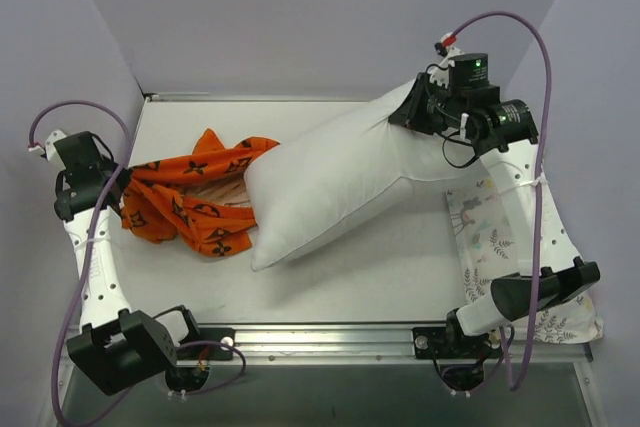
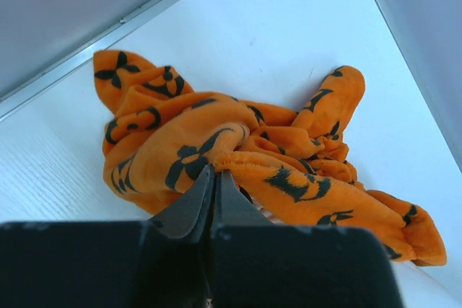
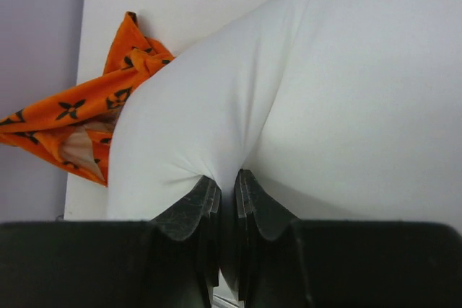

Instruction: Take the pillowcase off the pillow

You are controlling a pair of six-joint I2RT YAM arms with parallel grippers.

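Observation:
The orange pillowcase [image 1: 190,202] with black motifs lies crumpled on the left of the table. My left gripper [image 1: 125,182] is at its left edge, jaws shut on the hem [image 2: 214,171]; the pillowcase [image 2: 238,142] bunches just beyond the tips. The white pillow [image 1: 320,187] stretches diagonally from the table's middle up to the far right, almost all of it bare. Its left end touches the pillowcase's mouth. My right gripper [image 1: 402,112] is shut on a fold of the pillow's upper side, near its raised right end. In the right wrist view the gripper [image 3: 227,178] pinches the pillow [image 3: 325,91], with the pillowcase [image 3: 72,113] behind it.
A flat white cloth with a pastel floral print [image 1: 485,232] lies at the right edge under my right arm. Grey walls close in the table at the back and both sides. A metal rail [image 1: 330,337] runs along the near edge.

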